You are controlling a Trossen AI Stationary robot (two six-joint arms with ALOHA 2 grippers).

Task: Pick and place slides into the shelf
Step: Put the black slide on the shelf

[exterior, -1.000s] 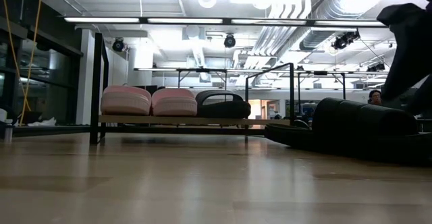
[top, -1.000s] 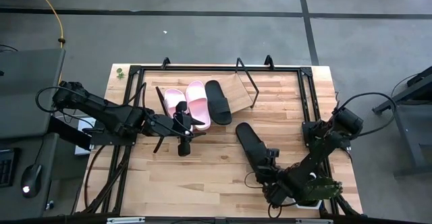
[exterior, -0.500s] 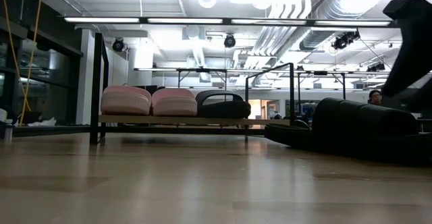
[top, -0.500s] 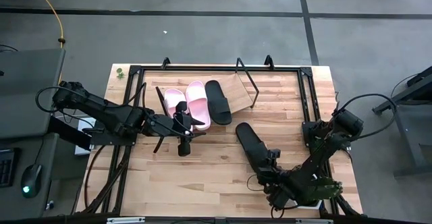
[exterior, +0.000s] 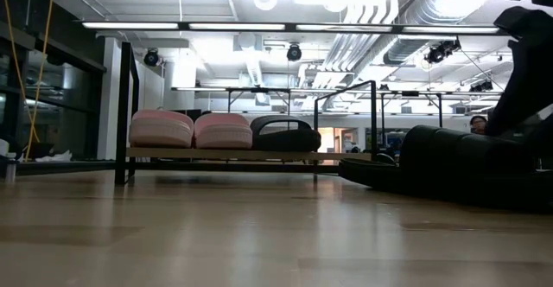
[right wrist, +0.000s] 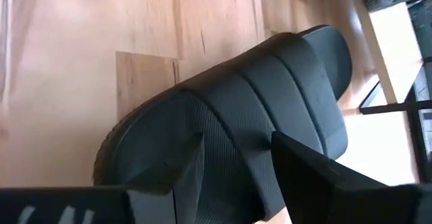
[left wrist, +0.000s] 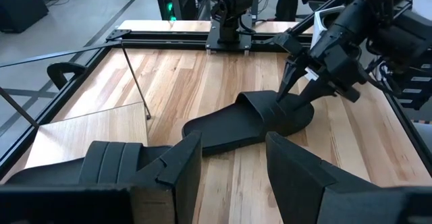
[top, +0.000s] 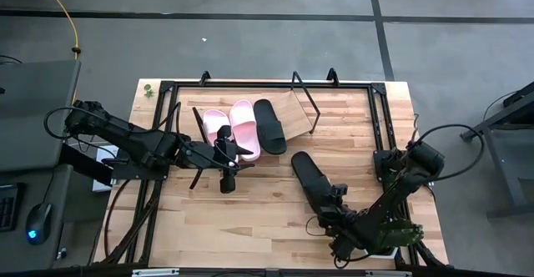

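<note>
Shelved: 3 of 4 slides sit on the shelf [top: 294, 110] — 2 pink [top: 231, 129], 1 black [top: 269, 126].
Left: last black slide [top: 313, 179] on tabletop, right of shelf.
Right gripper [top: 335, 203]: fingers spread, at slide's toe, no grasp yet.
Left gripper [top: 227, 167]: fingers apart, empty, idle nr shelf.

From above you get even, shadow-poor light on the pale wooden slatted worktop [top: 250, 210], with only faint soft shadows under the arms and no glare. At table height you look into long ceiling strip lights [exterior: 285, 25] that burn out to white, so the near planks lie soft and unfocused, carrying a dull sheen. In your right wrist view the black ribbed rubber slide sandal [right wrist: 250, 116] is close and slightly blurred, the wood beside it washed out, while your left wrist view stays crisp beyond its own blurred dark fingers [left wrist: 179, 163].
</note>
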